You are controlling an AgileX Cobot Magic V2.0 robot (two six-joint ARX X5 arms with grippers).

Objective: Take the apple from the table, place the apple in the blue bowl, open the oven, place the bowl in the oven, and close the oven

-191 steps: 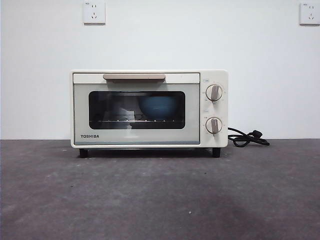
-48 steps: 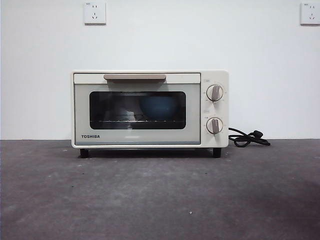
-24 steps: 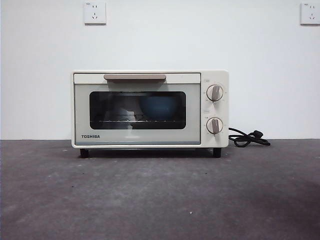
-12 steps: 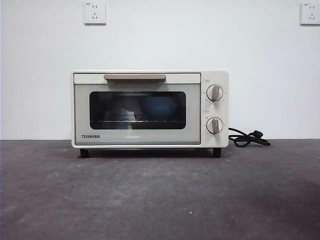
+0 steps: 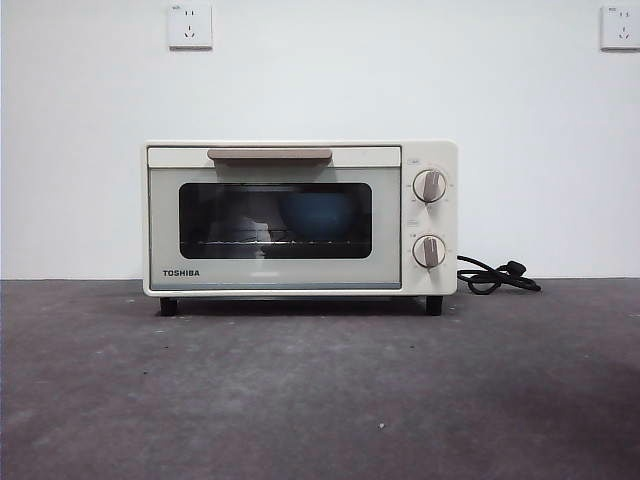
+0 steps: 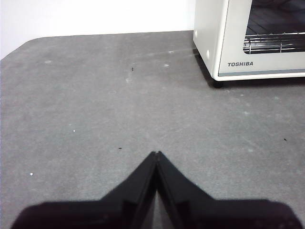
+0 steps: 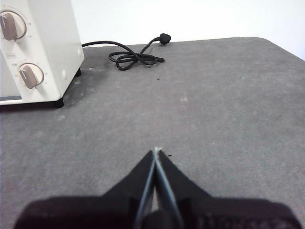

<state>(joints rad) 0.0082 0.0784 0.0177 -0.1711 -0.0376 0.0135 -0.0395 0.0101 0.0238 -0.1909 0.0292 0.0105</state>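
A cream-white oven (image 5: pixel 300 218) stands shut on the dark grey table (image 5: pixel 320 400), its beige bar handle (image 5: pixel 269 154) level along the top of the door and its dark glass window facing the front camera. Behind the glass, the blue bowl (image 5: pixel 318 213) sits on the wire rack (image 5: pixel 270 241), toward the side nearer the two round knobs (image 5: pixel 429 185). The apple cannot be made out through the dark glass. A black cord (image 5: pixel 497 276) lies coiled on the table just beside the oven's knob side, its plug resting near the white wall (image 5: pixel 320 80), where two sockets (image 5: pixel 189 25) are mounted high up.

Neither arm shows in the front view. The left gripper (image 6: pixel 157 153) hangs over bare table with its two black jaws pressed together to a point, holding nothing; the oven's lower front corner with the TOSHIBA lettering (image 6: pixel 240 64) lies well ahead of the fingertips and off to one side, apart from them. The right gripper (image 7: pixel 156 150) likewise hangs over bare table, jaws closed tip to tip and empty; beyond its fingertips and to the other side stand the oven's knob panel (image 7: pixel 21 52) and the looped cord (image 7: pixel 133 57), both well apart from the jaws.
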